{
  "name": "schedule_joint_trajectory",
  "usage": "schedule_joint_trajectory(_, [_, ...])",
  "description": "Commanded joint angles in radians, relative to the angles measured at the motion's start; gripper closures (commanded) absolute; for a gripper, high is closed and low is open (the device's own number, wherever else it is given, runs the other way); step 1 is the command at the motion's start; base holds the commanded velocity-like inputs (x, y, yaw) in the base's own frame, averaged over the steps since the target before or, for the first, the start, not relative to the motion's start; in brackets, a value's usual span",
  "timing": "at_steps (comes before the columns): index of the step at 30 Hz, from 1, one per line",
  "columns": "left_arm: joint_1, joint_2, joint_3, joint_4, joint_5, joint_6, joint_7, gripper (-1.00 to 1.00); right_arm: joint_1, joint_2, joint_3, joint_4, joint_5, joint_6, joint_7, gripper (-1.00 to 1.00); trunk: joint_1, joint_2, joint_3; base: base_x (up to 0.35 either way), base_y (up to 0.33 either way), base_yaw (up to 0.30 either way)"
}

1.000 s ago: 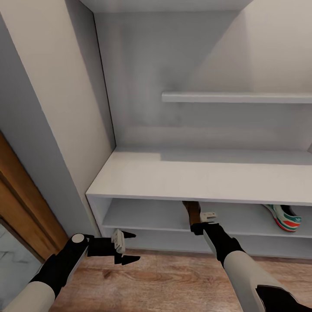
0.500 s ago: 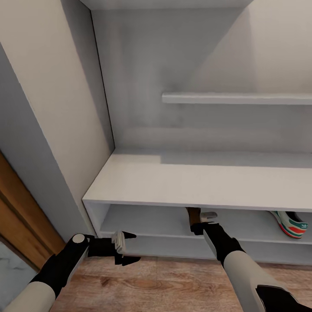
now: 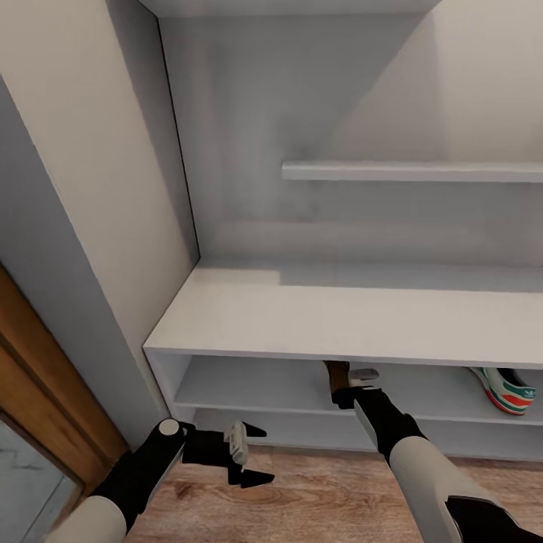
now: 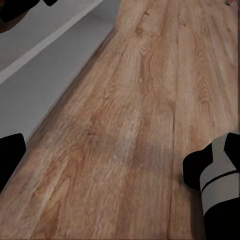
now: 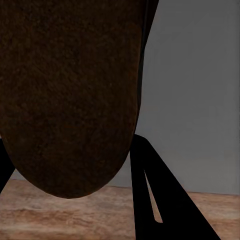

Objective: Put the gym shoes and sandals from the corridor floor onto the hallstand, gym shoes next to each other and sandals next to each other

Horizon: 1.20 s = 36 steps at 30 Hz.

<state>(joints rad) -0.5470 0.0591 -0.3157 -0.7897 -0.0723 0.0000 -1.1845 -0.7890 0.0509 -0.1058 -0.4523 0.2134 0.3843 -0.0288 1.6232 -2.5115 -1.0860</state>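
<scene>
- hallstand [image 3: 332, 317]: smooth matte white panels, flat wide bench top, two long low openings under it, one thin wall shelf [image 3: 411, 170] higher up on the grey-white back panel
- sandal [image 3: 337, 375]: dark reddish-brown leather top, tan edge, lies in the upper low opening, heel end toward the robot; in the right wrist view its rounded dark, finely grained surface [image 5: 70, 95] sits between the black fingers
- right gripper [image 3: 354, 391]: black, at the front edge of the upper low opening, clenched on the sandal's near end; right forearm white with black wrist section
- gym shoe [image 3: 507, 388]: white with green stripes and red-orange accents, rounded toe, rests on the same shelf level, well apart to the right of the sandal, partly hidden by the bench top's front edge
- left gripper [image 3: 251, 455]: black pointed fingers, light grey body, released with jaws spread, holds nothing, hovers over the floor just in front of the hallstand's base
- corridor floor [image 4: 140, 130]: light brown wood-grain planks, long streaky grain, slightly glossy; meets the white base of the hallstand
- left of the hallstand: plain cream wall [image 3: 98, 173], then a brown wooden door frame [image 3: 38, 362]
</scene>
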Motion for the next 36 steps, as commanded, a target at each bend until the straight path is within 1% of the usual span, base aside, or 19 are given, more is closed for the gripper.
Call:
schedule_joint_trajectory(1, [0.0, -0.003, -0.002, 0.001, -0.003, 0.0, -0.001, -1.0, -0.001, 0.001, -0.006, -0.002, 0.007, 0.005, 0.0, 1.0, 0.0, 0.0, -0.001, 0.0, 0.0, 0.0])
schedule_joint_trajectory(4, [0.0, -0.009, -0.002, 0.004, -0.003, 0.0, -0.001, -1.0, 0.0, 0.001, -0.006, -0.002, 0.007, 0.005, 0.0, 1.0, 0.0, 0.0, -0.001, 0.0, 0.0, 0.0])
schedule_joint_trajectory(10, [0.0, -0.01, -0.002, 0.004, -0.003, 0.0, -0.002, -1.0, 0.0, 0.001, -0.006, -0.001, 0.007, 0.005, 0.0, 1.0, 0.0, 0.0, -0.001, 0.004, 0.0, 0.0])
schedule_joint_trajectory(20, [0.0, -0.01, -0.002, 0.004, -0.004, 0.0, -0.003, -1.0, 0.0, 0.001, -0.006, 0.0, 0.007, 0.005, 0.0, 1.0, 0.0, 0.0, -0.001, 0.13, 0.0, 0.0])
schedule_joint_trajectory(36, [0.0, -0.01, -0.002, 0.004, -0.003, 0.0, -0.003, -1.0, 0.0, 0.001, -0.006, 0.001, 0.007, 0.005, 0.0, 1.0, 0.0, 0.0, -0.001, 0.003, 0.0, 0.0])
